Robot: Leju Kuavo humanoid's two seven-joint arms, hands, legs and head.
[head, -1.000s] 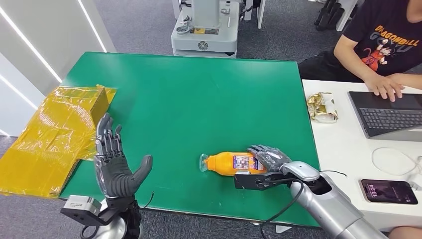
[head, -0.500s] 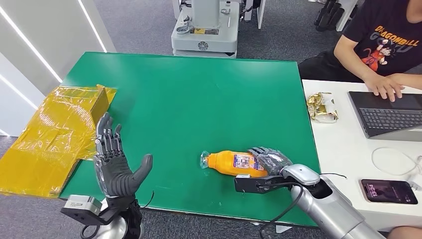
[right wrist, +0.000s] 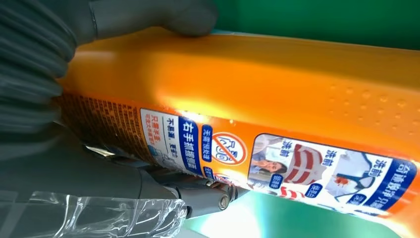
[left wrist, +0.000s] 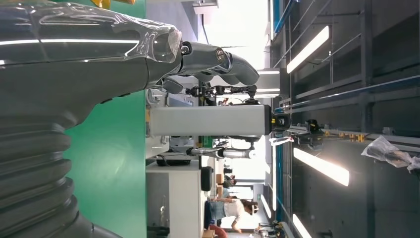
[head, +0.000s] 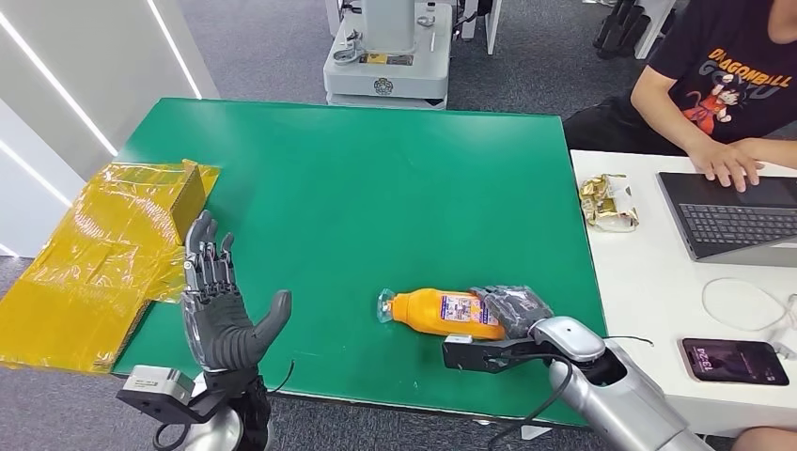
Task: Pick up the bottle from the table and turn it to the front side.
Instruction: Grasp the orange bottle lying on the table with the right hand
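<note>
An orange bottle [head: 437, 312] with a clear cap and a blue-and-white label lies on its side on the green table [head: 357, 188], near the front edge, cap pointing left. My right hand [head: 515, 310] grips its base end, fingers curled over it. In the right wrist view the bottle [right wrist: 277, 99] is close up, with the thumb [right wrist: 148, 17] pressed on one side and the label facing the camera. My left hand [head: 221, 315] stands raised at the table's front left, palm toward the bottle, fingers spread, holding nothing. The left hand [left wrist: 74, 74] looms large in the left wrist view.
A yellow wrapped box [head: 94, 254] lies on the table's left side. A white desk [head: 648, 282] on the right carries a laptop [head: 733, 216], a phone [head: 735, 362] and a snack packet [head: 609, 202]; a person [head: 724, 85] types there. A grey machine base [head: 387, 56] stands beyond the far edge.
My right hand has drawn slightly toward the table's front edge, its fingers curling further over the bottle's base. The bottle shifted a little with it. The left hand barely moved.
</note>
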